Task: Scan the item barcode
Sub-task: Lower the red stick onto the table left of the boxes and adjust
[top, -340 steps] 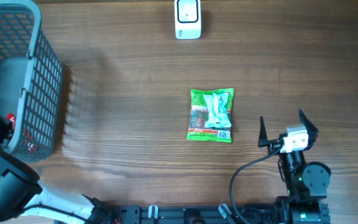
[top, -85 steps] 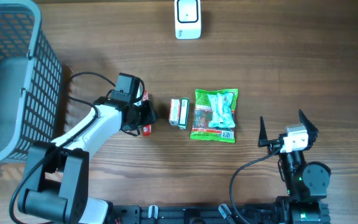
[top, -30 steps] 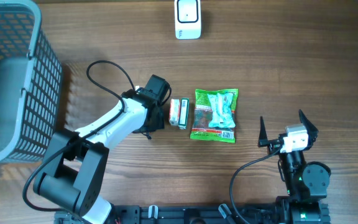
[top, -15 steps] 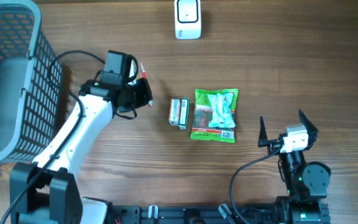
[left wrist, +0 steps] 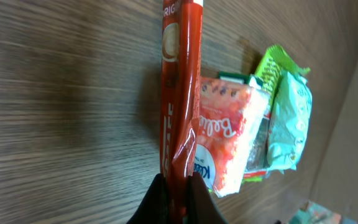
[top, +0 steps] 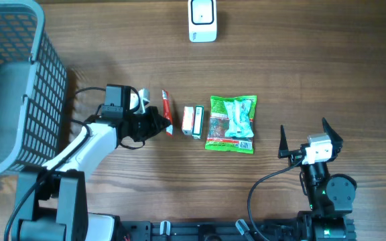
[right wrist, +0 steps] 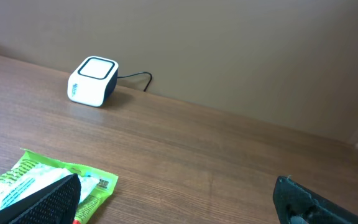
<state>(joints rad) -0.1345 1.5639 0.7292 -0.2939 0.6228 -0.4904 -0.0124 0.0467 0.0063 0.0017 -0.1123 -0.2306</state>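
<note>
My left gripper [top: 158, 122] is shut on the lower end of a thin red packet [top: 167, 112], held on edge just above the table. In the left wrist view the red packet [left wrist: 180, 93] runs up from my black fingertips [left wrist: 160, 199], and my left gripper [left wrist: 178, 194] pinches its bottom seam. No barcode shows on it. The white scanner [top: 202, 20] stands at the far edge of the table and also shows as a scanner [right wrist: 92, 81] in the right wrist view. My right gripper [top: 305, 141] rests open at the front right, holding nothing.
A small white-and-pink pack [top: 193, 122] lies just right of the red packet, with a green snack bag [top: 231, 124] beside it. A grey mesh basket [top: 19, 87] fills the far left. The green bag [right wrist: 48, 180] lies near my right gripper's left finger.
My left gripper has swung down and to the right with the red packet, bringing it closer to the small pack. The right arm has not moved.
</note>
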